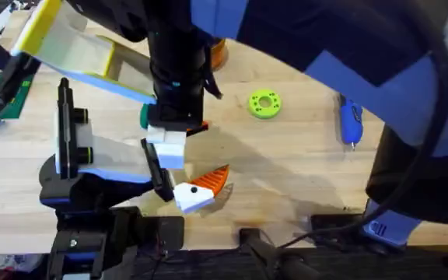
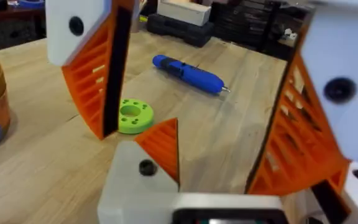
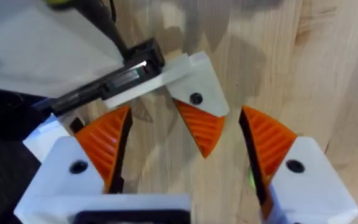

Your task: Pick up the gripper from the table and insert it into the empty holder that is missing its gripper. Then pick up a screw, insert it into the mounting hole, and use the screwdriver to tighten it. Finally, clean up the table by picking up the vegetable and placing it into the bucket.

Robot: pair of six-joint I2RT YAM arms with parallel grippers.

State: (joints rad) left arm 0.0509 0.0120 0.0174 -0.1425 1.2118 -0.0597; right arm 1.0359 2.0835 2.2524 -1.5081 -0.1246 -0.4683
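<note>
Right wrist: gripper (image 3: 199, 118) between the open right pincer (image 3: 188, 146) fingers (untouched).

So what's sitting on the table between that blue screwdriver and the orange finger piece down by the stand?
In the overhead view, bare wood lies between the screwdriver and the gripper. The green ring sits off that line, farther back.

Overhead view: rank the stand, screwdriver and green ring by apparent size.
1. Stand, clearly largest.
2. Screwdriver.
3. Green ring: shorter than the screwdriver but wider, so those two are close.
</note>
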